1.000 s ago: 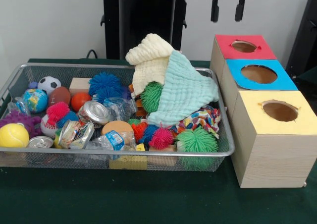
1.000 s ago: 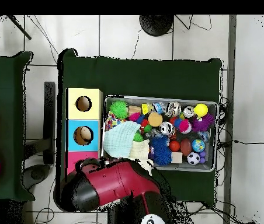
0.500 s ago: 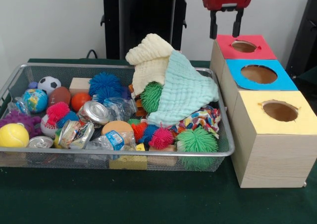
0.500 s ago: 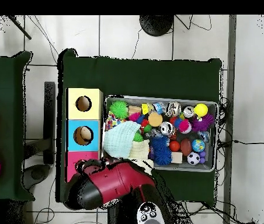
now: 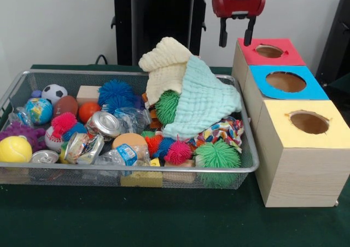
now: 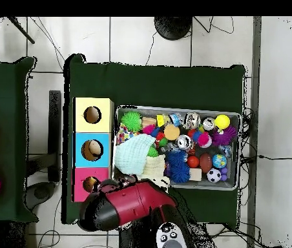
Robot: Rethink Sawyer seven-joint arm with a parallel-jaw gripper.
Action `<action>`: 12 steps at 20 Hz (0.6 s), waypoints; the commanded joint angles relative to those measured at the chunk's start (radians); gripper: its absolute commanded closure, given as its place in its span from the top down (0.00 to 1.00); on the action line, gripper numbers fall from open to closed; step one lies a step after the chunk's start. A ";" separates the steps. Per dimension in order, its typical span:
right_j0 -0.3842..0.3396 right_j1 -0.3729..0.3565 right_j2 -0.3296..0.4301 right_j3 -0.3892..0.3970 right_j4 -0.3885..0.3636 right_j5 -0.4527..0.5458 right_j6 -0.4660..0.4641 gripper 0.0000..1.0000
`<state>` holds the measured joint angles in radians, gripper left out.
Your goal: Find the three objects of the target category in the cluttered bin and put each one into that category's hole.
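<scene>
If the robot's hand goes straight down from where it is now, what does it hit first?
Probably the edge of the red-topped box, next to the cluttered bin. The open hand hangs there, though depth is unclear.

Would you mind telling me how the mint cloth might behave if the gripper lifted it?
The mint cloth drapes in soft folds over the toys, so it would probably sag limply. It looks light. It overlaps the cream cloth, which might get dragged along.

Mint cloth over cream cloth; red, blue, yellow box tops
</scene>
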<state>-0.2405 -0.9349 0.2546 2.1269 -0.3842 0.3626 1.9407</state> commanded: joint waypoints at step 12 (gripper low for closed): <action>0.040 0.099 -0.050 -0.262 0.007 0.066 0.074 1.00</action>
<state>-0.2053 -0.8886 0.2175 2.0098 -0.3844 0.3626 1.9407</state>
